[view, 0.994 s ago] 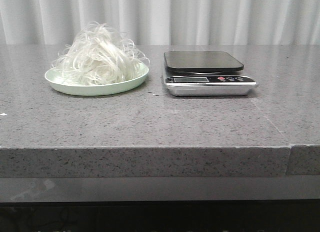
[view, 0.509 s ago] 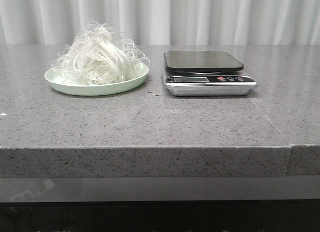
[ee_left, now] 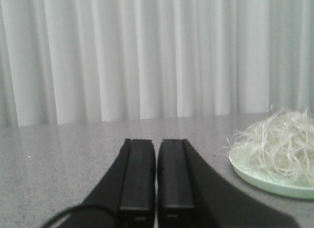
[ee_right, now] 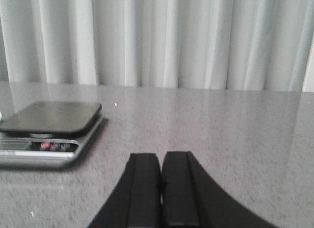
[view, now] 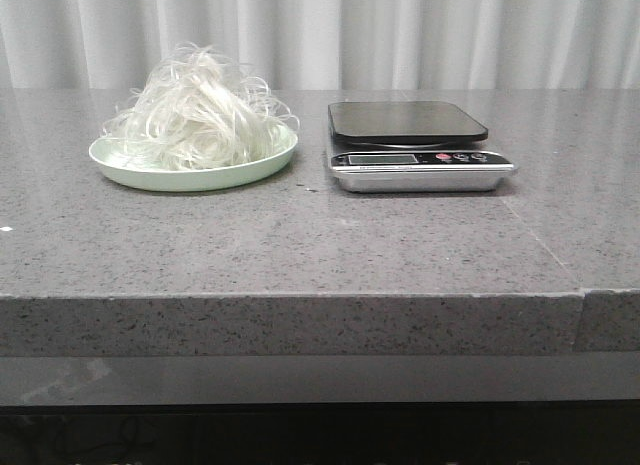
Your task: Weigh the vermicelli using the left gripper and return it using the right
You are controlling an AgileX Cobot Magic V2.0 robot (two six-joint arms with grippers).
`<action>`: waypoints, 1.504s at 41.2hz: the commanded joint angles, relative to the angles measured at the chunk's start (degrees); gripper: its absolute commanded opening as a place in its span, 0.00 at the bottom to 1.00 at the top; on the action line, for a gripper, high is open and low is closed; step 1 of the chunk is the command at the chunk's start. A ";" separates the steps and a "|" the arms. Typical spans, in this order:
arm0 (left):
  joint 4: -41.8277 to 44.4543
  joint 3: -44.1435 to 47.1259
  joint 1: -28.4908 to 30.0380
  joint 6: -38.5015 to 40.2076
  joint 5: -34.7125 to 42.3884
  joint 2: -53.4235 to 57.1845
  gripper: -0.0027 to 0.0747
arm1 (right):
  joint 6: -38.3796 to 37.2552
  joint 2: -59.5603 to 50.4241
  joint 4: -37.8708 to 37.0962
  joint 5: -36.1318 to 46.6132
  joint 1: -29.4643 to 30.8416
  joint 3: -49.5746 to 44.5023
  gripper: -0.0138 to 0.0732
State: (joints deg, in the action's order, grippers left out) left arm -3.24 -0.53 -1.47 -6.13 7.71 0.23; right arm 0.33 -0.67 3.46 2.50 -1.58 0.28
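Note:
The vermicelli is a fluffy white mound on a pale mint-green plate at the table's back left. It also shows in the left wrist view, off to one side of my left gripper, which is shut and empty, low over the table. A kitchen scale with a dark platform stands to the right of the plate, with nothing on it. It shows in the right wrist view. My right gripper is shut and empty, apart from the scale. Neither gripper shows in the front view.
The grey speckled table has its front edge near the camera, with a seam at the front right. A white pleated curtain hangs behind the table.

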 commanded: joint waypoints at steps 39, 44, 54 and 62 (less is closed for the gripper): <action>-2.95 -45.25 -0.02 0.15 -33.18 -26.38 0.22 | 0.76 31.31 -0.86 -30.31 0.32 46.19 0.34; -2.95 -43.93 -0.02 0.15 -33.71 -28.91 0.22 | 0.76 34.16 -0.86 -31.66 0.32 46.15 0.34; -2.95 -39.88 -0.02 0.15 -32.07 -32.05 0.22 | 0.76 38.76 -0.86 -32.84 0.32 46.15 0.34; -2.95 -39.03 -0.02 0.15 -31.67 -34.57 0.30 | 0.76 42.14 -0.86 -33.69 0.32 46.15 0.44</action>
State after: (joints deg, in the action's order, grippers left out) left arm -5.41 -37.99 -1.47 -6.13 -28.92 -32.97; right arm 0.43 40.13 3.24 -34.30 -1.58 44.95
